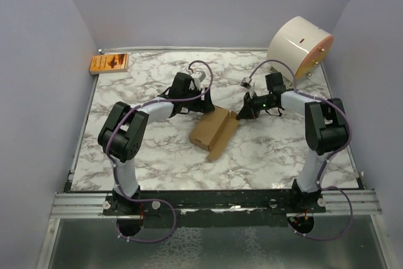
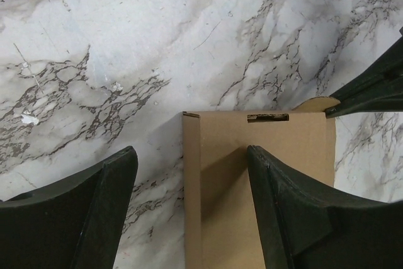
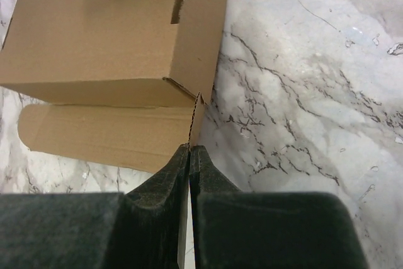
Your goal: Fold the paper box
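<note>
The right claw (image 3: 189,149) is pinched shut on the paper box (image 3: 107,36) flap edge, at its 2 o'clock corner. The left claw (image 2: 190,152) gapes wide astride its wall, contact unclear.

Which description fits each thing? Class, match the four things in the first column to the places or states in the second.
Things:
1 paper box
2 orange packet
3 white cylinder
4 right tool

Descriptions:
A far right corner
B shut on an edge of the box
C middle of the table
D far left corner

Pairs: 1-C, 2-D, 3-A, 4-B
</note>
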Robot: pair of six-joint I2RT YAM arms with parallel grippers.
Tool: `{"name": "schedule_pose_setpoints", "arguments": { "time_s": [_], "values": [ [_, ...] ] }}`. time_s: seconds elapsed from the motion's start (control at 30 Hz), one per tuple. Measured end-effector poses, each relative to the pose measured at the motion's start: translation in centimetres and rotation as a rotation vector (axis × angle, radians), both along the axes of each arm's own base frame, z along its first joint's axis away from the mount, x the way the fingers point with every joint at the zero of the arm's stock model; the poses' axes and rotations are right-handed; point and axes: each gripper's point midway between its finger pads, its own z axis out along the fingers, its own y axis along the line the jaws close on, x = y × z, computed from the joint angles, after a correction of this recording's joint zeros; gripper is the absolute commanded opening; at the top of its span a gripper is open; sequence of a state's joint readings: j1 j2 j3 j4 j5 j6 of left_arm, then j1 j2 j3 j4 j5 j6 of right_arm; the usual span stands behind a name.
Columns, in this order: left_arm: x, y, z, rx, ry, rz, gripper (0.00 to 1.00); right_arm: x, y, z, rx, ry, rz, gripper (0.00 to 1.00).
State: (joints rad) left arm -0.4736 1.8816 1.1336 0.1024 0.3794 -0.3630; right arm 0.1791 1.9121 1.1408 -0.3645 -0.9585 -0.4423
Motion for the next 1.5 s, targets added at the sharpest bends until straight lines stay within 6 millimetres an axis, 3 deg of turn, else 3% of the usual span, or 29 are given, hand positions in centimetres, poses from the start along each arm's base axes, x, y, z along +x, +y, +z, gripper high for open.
{"name": "schedule_pose_setpoints", "arguments": {
  "time_s": [0.13,0.5,0.83,1.5],
  "values": [
    [-0.2,-0.2,0.1,-0.010,-0.001,-0.017,0.72,-0.7,0.1,0.4,-0.013,-0.032,-0.001,0.02],
    [-0.6,-0.9,0.5,-0.044,-0.006,-0.068,0.69,-1.6,0.3,-0.7,-0.084,-0.060,-0.036,0.01],
    [-0.8,-1.0,0.3,-0.045,-0.002,-0.078,0.69,-1.2,0.6,0.5,-0.075,-0.107,-0.051,0.01],
    [-0.4,-0.2,0.4,-0.096,0.007,-0.077,0.66,-2.3,2.6,1.4,-0.114,-0.174,-0.016,0.01]
  ]
}}
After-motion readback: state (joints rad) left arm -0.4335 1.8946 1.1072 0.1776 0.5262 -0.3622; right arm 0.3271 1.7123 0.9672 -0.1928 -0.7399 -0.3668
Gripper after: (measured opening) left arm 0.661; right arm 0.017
